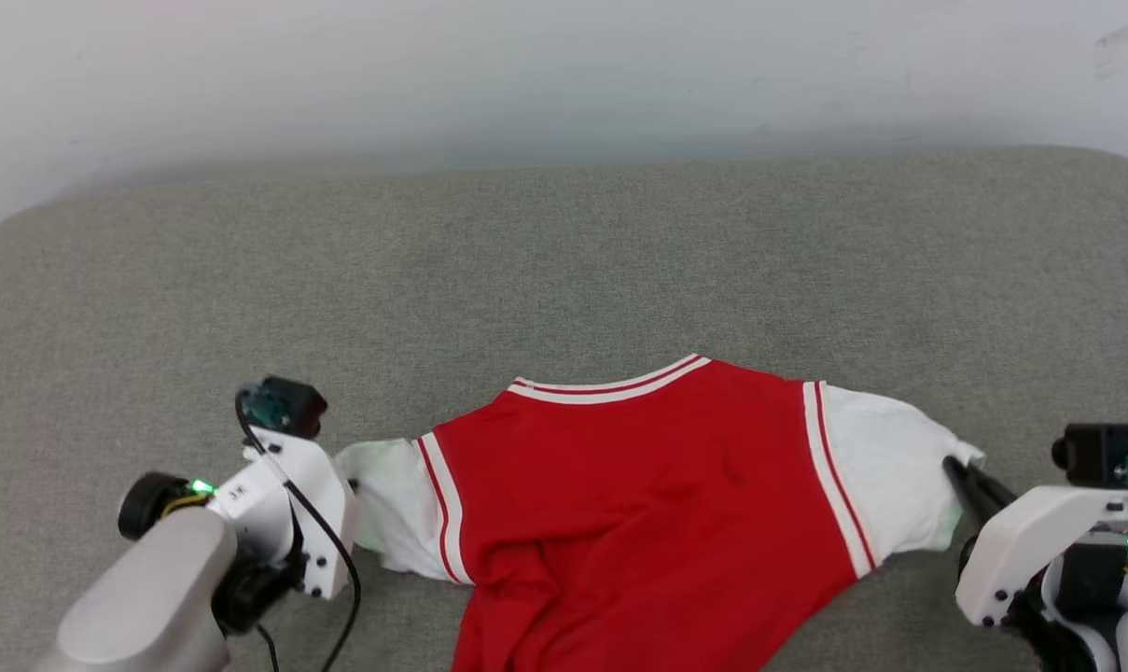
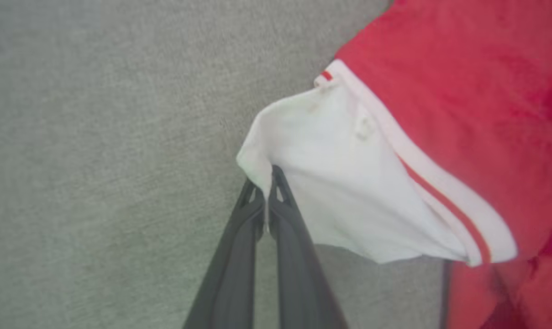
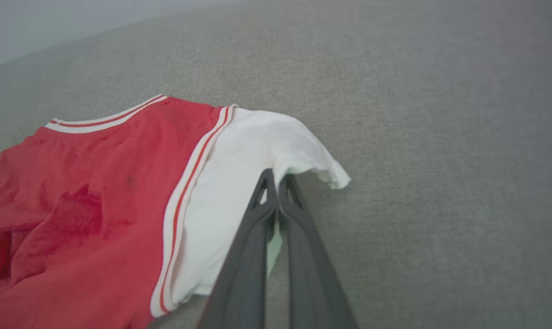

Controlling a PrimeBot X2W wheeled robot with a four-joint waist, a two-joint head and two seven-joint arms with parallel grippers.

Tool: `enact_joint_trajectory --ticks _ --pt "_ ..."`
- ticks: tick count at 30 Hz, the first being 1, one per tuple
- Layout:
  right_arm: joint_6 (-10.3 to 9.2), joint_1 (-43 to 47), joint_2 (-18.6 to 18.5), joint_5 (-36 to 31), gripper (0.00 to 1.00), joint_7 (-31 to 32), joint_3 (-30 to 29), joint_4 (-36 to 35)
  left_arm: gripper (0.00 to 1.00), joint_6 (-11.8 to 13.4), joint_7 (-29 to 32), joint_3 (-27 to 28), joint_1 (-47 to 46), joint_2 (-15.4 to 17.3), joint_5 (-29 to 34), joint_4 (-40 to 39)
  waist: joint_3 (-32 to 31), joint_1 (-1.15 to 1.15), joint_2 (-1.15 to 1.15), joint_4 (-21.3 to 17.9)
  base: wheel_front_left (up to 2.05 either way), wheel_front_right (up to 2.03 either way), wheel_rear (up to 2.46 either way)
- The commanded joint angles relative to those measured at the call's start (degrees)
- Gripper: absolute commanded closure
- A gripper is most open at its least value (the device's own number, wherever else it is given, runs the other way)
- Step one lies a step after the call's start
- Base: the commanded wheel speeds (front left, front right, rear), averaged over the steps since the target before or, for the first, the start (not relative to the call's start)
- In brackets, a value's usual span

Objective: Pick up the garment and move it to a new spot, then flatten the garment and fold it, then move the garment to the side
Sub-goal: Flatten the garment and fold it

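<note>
The red jersey T-shirt (image 1: 638, 467) lies on a grey woven surface (image 1: 564, 261) in the lower centre of the head view. Its striped collar (image 1: 610, 385) points toward the top of the frame and its lower part runs off the bottom edge. The red body is rumpled, with folds near the bottom. One white sleeve (image 1: 391, 509) stretches to the lower left, and there the left gripper (image 1: 352, 485) meets its outer edge. In the left wrist view the two dark fingers (image 2: 285, 214) are pressed together, with the sleeve's corner pinched between their tips at mid-frame. The other white sleeve (image 1: 890, 467) reaches to the lower right, where the right gripper (image 1: 957, 469) has its fingers closed on the sleeve's hem. In the right wrist view a strip of white cloth shows between the closed fingers, and the shirt spreads to the left of them. A pale wall (image 1: 564, 75) crosses the top of the head view.
</note>
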Motion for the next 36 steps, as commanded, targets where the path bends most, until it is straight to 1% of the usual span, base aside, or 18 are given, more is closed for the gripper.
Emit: enact_joint_trajectory --ticks 1,4,10,13,15,19,22,26,29,36 --pt "-0.04 -1.7 -0.56 -0.77 1.0 -0.61 -0.57 -0.34 1.0 0.81 -1.69 1.1 -1.44 0.47 0.49 -0.45 -0.21 -0.01 0.0 0.15 0.0 0.0 0.0" --pt "-0.05 -4.81 -1.38 -2.19 1.0 -0.72 -1.43 0.32 1.0 2.36 -5.05 2.95 -3.66 1.0 1.45 -1.25 -0.55 -0.01 0.0 0.38 0.0 0.0 0.0" --pt "-0.05 -13.74 -2.41 -3.58 1.0 -0.6 -2.32 3.87 1.0 3.15 -9.56 5.06 -10.73 0.66 3.56 -0.71 -0.1 -0.01 0.0 0.78 0.0 0.0 0.0" --pt "-0.04 -19.65 -2.64 -4.07 1.0 -1.27 -2.91 6.56 1.0 3.22 -11.78 6.2 -15.62 -0.82 4.08 1.27 1.12 -0.01 0.0 1.06 0.0 0.0 0.0" --pt "-0.04 -23.84 -2.56 -4.69 1.0 -1.94 -2.46 8.68 1.0 3.68 -13.21 6.91 -18.75 -1.47 4.44 2.8 1.87 -0.01 0.0 0.86 0.0 0.0 0.0" --pt "-0.04 -33.13 -2.64 -5.63 1.0 -3.79 -1.16 13.01 1.0 3.81 -16.33 8.89 -25.84 -2.6 4.81 6.05 4.01 -0.01 0.0 0.53 0.0 0.0 0.0" --pt "-0.04 -40.59 -2.87 -5.94 1.0 -5.4 0.06 16.53 1.0 3.25 -18.8 10.91 -31.46 -3.15 4.18 8.65 6.13 -0.01 0.0 0.24 0.0 0.0 0.0" --pt "-0.04 -51.0 -3.04 -6.5 1.0 -8.05 1.09 21.4 1.0 2.81 -22.77 13.07 -39.99 -2.61 4.95 12.12 9.32 -0.01 0.0 -0.17 0.0 0.0 0.0" --pt "-0.04 -58.7 -2.82 -7.23 1.0 -10.47 1.52 25.34 1.0 2.27 -26.03 14.78 -45.94 -2.9 4.76 14.35 11.52 -0.01 0.0 -0.51 0.0 0.0 0.0" --pt "-0.04 -74.91 -2.32 -9.41 1.0 -16.77 2.18 32.66 1.0 1.14 -31.39 16.48 -57.84 -1.74 6.21 18.46 16.21 -0.01 0.0 -1.39 0.0 0.0 0.0"
